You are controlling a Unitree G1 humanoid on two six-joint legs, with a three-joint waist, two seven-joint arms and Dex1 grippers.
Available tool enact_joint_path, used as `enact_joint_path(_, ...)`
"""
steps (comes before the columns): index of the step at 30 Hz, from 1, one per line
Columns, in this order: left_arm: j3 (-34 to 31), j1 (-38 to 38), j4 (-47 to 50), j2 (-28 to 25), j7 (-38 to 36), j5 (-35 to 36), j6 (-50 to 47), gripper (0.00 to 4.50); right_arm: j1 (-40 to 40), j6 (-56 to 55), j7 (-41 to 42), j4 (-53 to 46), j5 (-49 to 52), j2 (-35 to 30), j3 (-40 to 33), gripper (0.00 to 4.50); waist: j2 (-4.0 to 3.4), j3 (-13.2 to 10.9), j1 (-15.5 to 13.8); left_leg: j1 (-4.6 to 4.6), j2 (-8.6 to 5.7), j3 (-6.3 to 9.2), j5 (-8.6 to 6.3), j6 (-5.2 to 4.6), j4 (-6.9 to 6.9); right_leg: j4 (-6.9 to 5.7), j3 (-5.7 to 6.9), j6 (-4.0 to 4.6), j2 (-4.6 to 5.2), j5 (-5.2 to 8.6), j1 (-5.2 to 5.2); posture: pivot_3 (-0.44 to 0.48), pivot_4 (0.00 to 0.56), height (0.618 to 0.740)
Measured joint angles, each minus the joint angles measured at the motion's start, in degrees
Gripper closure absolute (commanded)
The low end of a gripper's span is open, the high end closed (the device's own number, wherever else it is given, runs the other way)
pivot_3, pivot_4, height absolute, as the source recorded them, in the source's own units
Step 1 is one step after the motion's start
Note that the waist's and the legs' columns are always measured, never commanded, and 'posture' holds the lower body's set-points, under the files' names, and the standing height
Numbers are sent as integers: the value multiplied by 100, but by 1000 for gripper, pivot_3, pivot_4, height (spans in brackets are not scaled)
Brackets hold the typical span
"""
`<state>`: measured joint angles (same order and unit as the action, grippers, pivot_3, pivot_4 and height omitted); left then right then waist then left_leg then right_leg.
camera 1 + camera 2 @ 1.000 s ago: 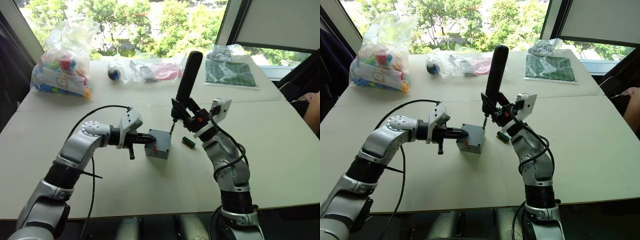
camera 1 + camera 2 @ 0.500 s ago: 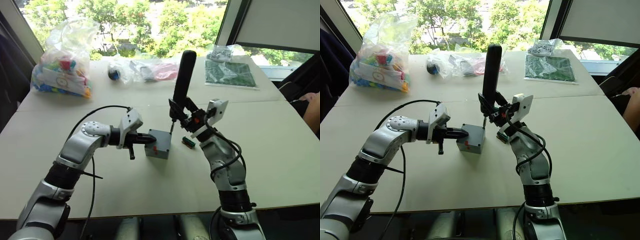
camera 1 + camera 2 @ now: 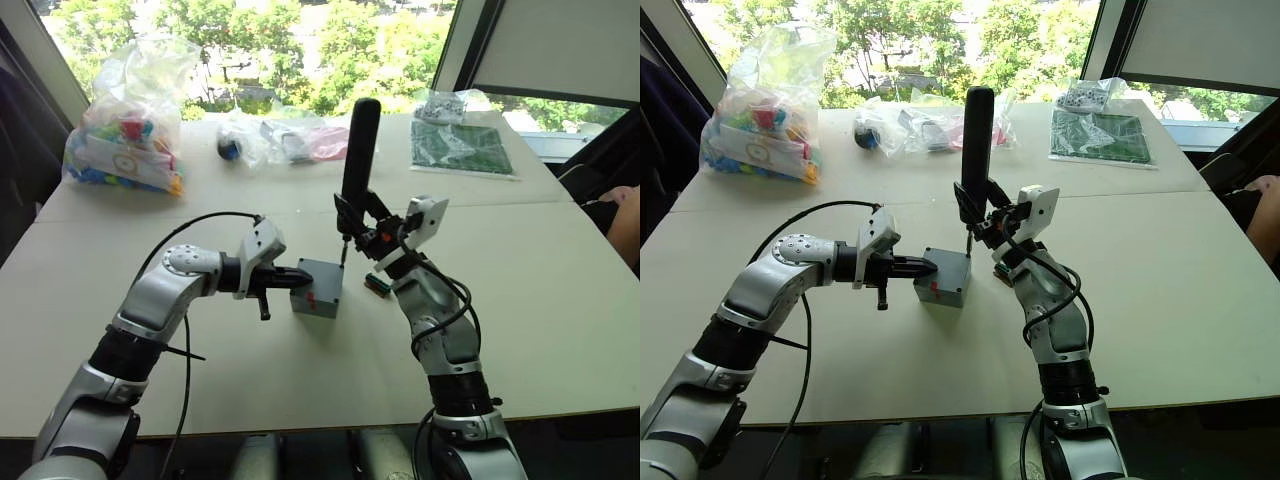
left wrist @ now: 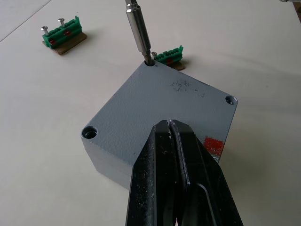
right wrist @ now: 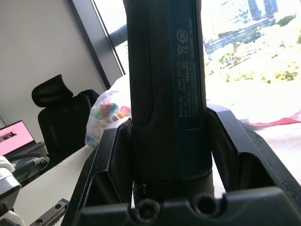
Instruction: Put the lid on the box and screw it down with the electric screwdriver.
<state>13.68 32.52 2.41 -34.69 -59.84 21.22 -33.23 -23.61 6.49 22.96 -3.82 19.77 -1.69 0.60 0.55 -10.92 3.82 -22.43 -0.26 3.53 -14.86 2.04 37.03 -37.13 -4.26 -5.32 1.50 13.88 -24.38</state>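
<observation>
The box [image 4: 155, 120] sits mid-worktop [image 3: 300, 400], lid [image 4: 164, 101] on. The electric screwdriver [image 3: 358, 150], clamped in the right gripper [image 3: 385, 238], has its bit in a far corner hole. The left gripper [image 3: 300, 277], fingers [image 4: 176, 179] closed, braces the box. Best keep the driver upright and press straight down.

My two head cameras look forward and down over my arms onto the table [image 3: 560, 290], toward windows at twelve o'clock, both framing the same scene. My left wrist camera sits close above the box [image 4: 160, 117], looking along my left gripper [image 4: 176, 174]. My right wrist camera stares at close range up the electric screwdriver [image 5: 167, 84].
</observation>
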Motion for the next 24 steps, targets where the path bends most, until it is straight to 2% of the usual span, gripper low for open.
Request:
enact_joint_path(10,10,-37,-3,6,1,-13,31,4500,476,-463,141,-317,-183,-161,274,2560,10,24,1,6,0,0,0,0,-1,2,0,0,-1,1,7,0,150,740)
enact_joint_path(16,12,-94,-3,1,4,-75,11,4500,708,-816,137,-359,-631,-266,583,2560,23,93,14,21,0,-1,-1,-1,-4,2,0,5,-3,9,22,0,150,740)
enact_joint_path(21,36,-135,-4,3,-10,-109,-11,4500,618,-773,-21,-148,-885,-248,728,2560,34,114,10,110,0,1,-8,-11,-21,12,1,21,0,57,109,0,150,740)
enact_joint_path(24,39,-140,-4,3,-25,-137,-11,4500,621,-773,-33,-136,-936,-262,733,2560,50,127,3,113,1,3,-11,-15,-21,13,1,20,2,65,115,0,150,740)
